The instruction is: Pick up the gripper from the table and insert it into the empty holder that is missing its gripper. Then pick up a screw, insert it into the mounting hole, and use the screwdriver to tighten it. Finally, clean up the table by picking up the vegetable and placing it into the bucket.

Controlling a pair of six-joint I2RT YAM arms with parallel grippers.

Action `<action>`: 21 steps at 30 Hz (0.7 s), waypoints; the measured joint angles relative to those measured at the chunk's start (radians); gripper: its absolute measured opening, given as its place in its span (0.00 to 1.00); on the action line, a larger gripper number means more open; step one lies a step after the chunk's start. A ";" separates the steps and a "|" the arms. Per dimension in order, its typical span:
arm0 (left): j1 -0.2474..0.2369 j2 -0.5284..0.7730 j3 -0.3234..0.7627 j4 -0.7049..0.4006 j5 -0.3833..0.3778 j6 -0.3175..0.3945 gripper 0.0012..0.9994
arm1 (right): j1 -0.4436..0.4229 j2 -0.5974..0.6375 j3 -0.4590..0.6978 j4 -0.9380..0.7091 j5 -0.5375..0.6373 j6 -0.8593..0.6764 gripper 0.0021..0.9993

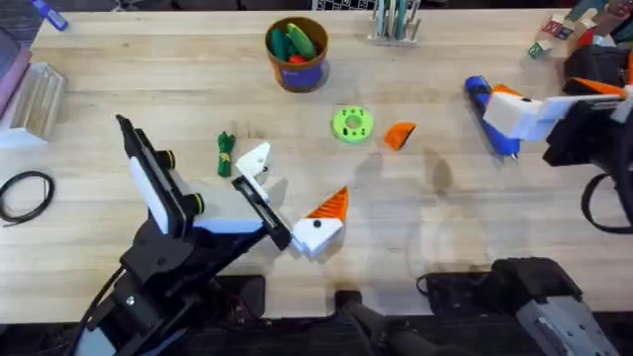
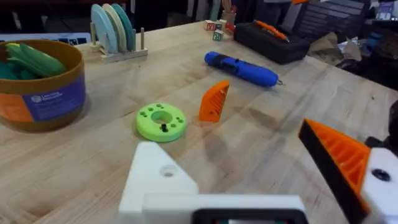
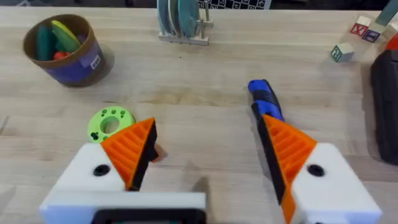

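The loose orange ribbed gripper [image 1: 399,134] [image 2: 214,101] lies on the table [image 1: 445,227] right of a bright-green disc [image 1: 351,125]. My left gripper [image 1: 289,188] [image 2: 230,149] hovers open near it. One of its fingers is the bare white holder [image 1: 254,158] [image 2: 158,180]; the other carries an orange tip [image 2: 336,155]. The dark-green vegetable [image 1: 226,153] lies just left of the holder. The blue screwdriver [image 1: 492,114] [image 3: 265,102] lies at the right, under my open right gripper [image 1: 554,99] [image 3: 208,127]. The bucket [image 1: 297,51] [image 2: 40,84] stands at the back.
A small dark piece sits in the green disc [image 2: 161,121]. A plate rack [image 3: 180,22] stands at the back edge, a black case [image 2: 273,40] and toy blocks [image 3: 342,53] at the far right. A black cable loop [image 1: 25,193] and a clear box [image 1: 35,99] lie left.
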 joint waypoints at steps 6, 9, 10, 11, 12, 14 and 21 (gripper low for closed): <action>0.000 0.000 0.000 0.000 0.000 -0.003 0.99 | 0.000 0.000 0.000 0.000 0.000 0.000 0.99; 0.000 0.000 0.000 0.000 -0.001 -0.003 0.99 | 0.000 0.000 0.000 0.022 0.000 0.000 0.99; 0.000 0.000 0.000 0.000 -0.005 -0.003 0.99 | 0.000 0.000 0.000 0.036 0.000 0.000 0.99; 0.000 0.000 0.000 -0.001 -0.010 -0.003 0.99 | 0.000 0.000 0.000 0.043 0.000 0.000 0.99; 0.000 0.000 0.000 -0.001 -0.017 -0.003 0.99 | 0.000 0.000 0.000 0.045 0.000 0.000 0.99; 0.000 0.000 0.000 -0.002 -0.025 -0.003 0.99 | 0.000 0.000 0.000 0.044 0.000 0.000 0.99; 0.000 0.000 0.000 -0.002 -0.027 -0.003 0.99 | 0.001 0.013 0.002 -0.015 -0.020 0.008 0.99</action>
